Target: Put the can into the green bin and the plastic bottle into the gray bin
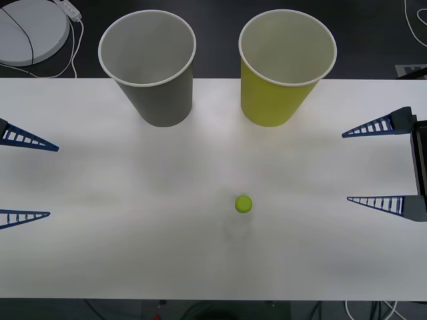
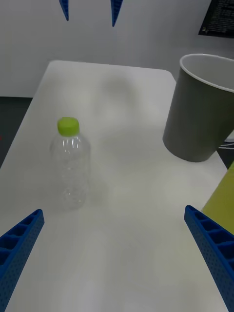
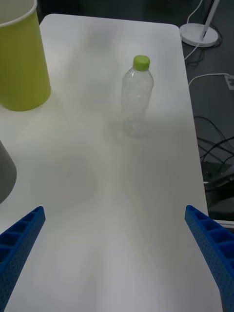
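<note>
The plastic bottle [image 1: 243, 204] stands upright near the middle of the white table [image 1: 100, 253]; from above mostly its lime-green cap shows. Its clear body shows in the right wrist view [image 2: 70, 165] and the left wrist view [image 3: 136, 95]. The gray bin [image 1: 150, 73] stands at the back left and the green bin [image 1: 283, 67] at the back right, both upright. My left gripper [image 1: 27, 178] is open at the table's left edge. My right gripper [image 1: 377, 165] is open at the right edge. Both are well away from the bottle. The can is out of view.
A round white base [image 1: 30, 30] with cables lies on the dark floor beyond the table's far left corner. More cables [image 1: 413, 20] run on the floor at the far right. Bare tabletop lies between the bottle and each gripper.
</note>
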Tool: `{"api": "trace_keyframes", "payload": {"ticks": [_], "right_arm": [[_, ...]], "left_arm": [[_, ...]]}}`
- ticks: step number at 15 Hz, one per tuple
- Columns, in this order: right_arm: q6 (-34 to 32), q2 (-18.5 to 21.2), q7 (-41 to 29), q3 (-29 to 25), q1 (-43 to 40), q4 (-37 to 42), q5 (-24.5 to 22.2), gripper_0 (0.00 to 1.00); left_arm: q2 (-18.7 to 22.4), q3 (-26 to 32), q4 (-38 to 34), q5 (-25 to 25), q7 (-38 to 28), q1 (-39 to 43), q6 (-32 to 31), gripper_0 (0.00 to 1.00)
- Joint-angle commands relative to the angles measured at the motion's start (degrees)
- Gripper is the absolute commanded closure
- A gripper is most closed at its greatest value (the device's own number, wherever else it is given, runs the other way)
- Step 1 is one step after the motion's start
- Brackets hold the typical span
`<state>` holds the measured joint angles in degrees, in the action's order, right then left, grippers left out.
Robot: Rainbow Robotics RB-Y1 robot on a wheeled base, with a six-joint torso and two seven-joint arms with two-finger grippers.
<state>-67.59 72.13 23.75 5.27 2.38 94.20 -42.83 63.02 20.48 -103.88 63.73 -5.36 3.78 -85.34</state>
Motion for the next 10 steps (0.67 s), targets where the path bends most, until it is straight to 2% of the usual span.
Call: {"api": "trace_keyframes", "payload": {"ticks": [1, 5, 10], "right_arm": [[-1.67, -0.06, 4.64, 0.0, -1.24, -6.05, 1.69, 0.0], [-1.67, -0.32, 7.1, 0.0, -4.31, -11.58, 3.45, 0.0], [-1.67, -3.4, 6.22, 0.09, -7.39, -12.37, 4.24, 0.0]], "left_arm": [[0.0, 0.0, 0.0, -0.01, 0.0, 0.0, 0.0, 0.0], [0.0, 0.0, 0.0, -0.01, 0.0, 0.0, 0.0, 0.0], [0.0, 0.0, 0.0, -0.01, 0.0, 0.0, 0.0, 0.0]]}}
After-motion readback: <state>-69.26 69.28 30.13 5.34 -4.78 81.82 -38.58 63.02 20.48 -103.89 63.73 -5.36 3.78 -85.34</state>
